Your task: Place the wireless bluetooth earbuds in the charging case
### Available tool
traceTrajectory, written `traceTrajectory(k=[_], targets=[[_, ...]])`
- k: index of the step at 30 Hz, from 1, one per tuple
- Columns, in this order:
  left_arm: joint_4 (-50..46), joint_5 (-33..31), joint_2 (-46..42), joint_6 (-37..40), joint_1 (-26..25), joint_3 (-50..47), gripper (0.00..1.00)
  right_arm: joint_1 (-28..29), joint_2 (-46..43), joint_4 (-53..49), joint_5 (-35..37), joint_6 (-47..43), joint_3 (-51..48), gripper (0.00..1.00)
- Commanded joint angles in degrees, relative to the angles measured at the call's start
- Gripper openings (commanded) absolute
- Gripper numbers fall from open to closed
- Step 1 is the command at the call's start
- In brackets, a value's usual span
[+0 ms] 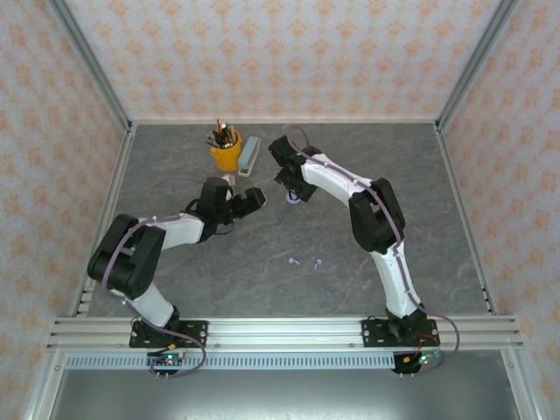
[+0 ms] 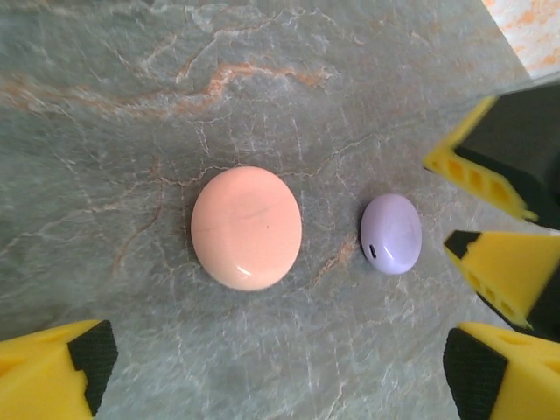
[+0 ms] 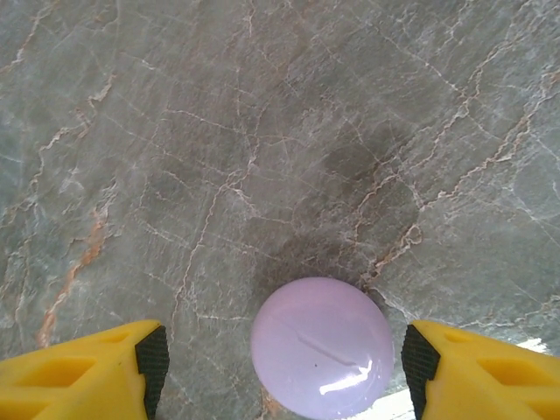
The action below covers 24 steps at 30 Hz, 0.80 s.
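Rail [image 1: 289, 331]: is running along the near edge of the table [image 1: 429, 219], carrying both arm bases side by side.

Earbuds [image 1: 306, 262]: two tiny lilac buds are lying loose on the bare table just right of its middle. They are close together but not touching, nearer to the rail than either claw, and well apart from both cases.

Left claw [image 2: 278, 354]: is hanging over the table left of the middle, its yellow, black-padded fingers standing wide apart and gripping nothing.

Pink case [image 2: 247, 227]: a smooth round disc, looking shut, is lying flat on the table just ahead of the left claw's fingers and touching neither.

Lilac case [image 3: 322, 346]: a glossy round disc, looking shut, is lying flat near the pink one with bare table between them. The left wrist view is showing a small dark slot on its side.

Right claw [image 3: 285, 359]: is hovering over the lilac case with fingers parted, one on each side. A strip of table is showing between each black pad and the disc, so it is straddling the case rather than squeezing it.

Cup [image 1: 226, 156]: a yellow cup is standing upright near the far edge, left of centre, holding pens [image 1: 220, 133].

Box [image 1: 250, 155]: a pale grey-blue oblong is lying just right of the cup, its long side pointing toward the far edge.
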Motion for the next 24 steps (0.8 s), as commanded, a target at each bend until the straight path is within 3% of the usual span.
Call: traceTrajectory(k=[1,7,14,24], targets=[[-7.67,-5.78,-6.74,3.3,0.71,0.03,1.0,0.53,2.33,-5.04,2.92,3.09,3.46,0.73],[-17.58,-14.28,-15.59,5.76,0.71,2.73,1.0,1.14,5.23,-6.81,1.63,4.0,6.49,0.72],[-21.56,-20.16,-20.01,4.18,0.71,4.9,1.0,1.58,6.72,-7.02,-0.17,4.79,6.14,0.71],[-25.28,-20.78,-21.76,2.6,0.71,7.97,1.0,1.67,6.47,-6.71,-0.95,-2.51,2.98,0.61]])
